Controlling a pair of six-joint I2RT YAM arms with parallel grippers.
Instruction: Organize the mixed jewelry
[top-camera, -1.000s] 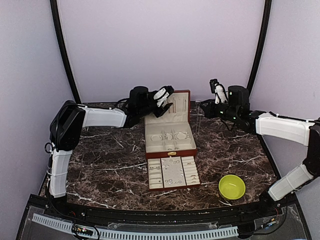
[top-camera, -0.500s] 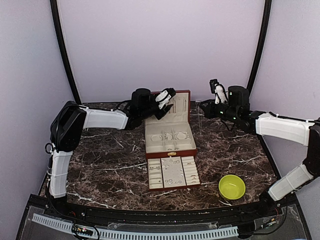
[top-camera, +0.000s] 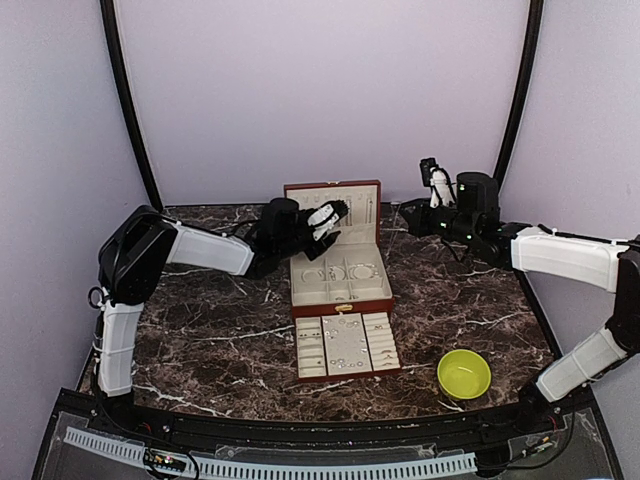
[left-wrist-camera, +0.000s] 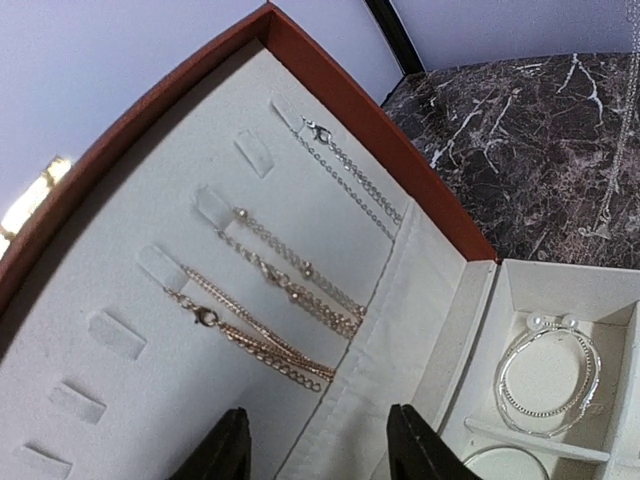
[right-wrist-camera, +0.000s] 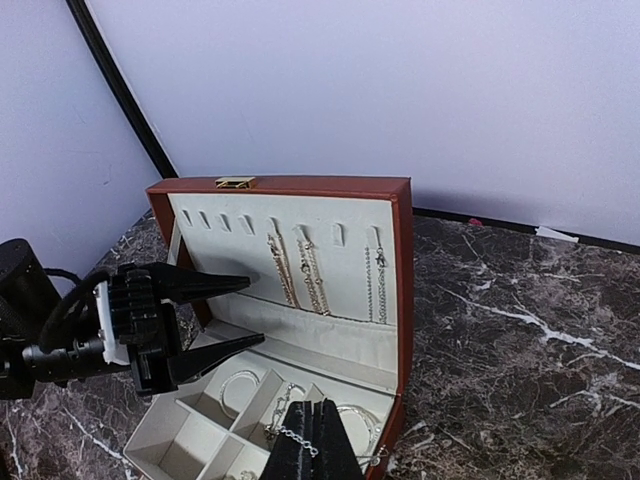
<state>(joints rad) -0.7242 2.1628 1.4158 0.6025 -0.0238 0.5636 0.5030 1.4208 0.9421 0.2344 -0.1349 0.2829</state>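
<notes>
The reddish-brown jewelry box (top-camera: 337, 296) stands open mid-table, its cream-lined lid (right-wrist-camera: 300, 250) upright with several gold and silver chains (left-wrist-camera: 270, 325) hanging on it. My left gripper (left-wrist-camera: 320, 450) is open, just in front of the lid's lower lining, with nothing between its fingers; the right wrist view shows it too (right-wrist-camera: 235, 315). My right gripper (right-wrist-camera: 310, 445) hovers over the box's right rear side, shut on a thin silvery chain (right-wrist-camera: 300, 437). Silver bangles (left-wrist-camera: 550, 375) lie in a box compartment. Tiny silvery pieces (top-camera: 345, 340) sit in the compartment tray (top-camera: 384, 345).
A yellow-green bowl (top-camera: 464, 373) stands at the front right of the dark marble table (top-camera: 220, 320). The tray lies directly in front of the box. Purple walls close in behind and at both sides.
My left gripper has come down from the lid's top edge to in front of its lining, jaws a little narrower. The lid now stands fully upright. The right arm has held still.
</notes>
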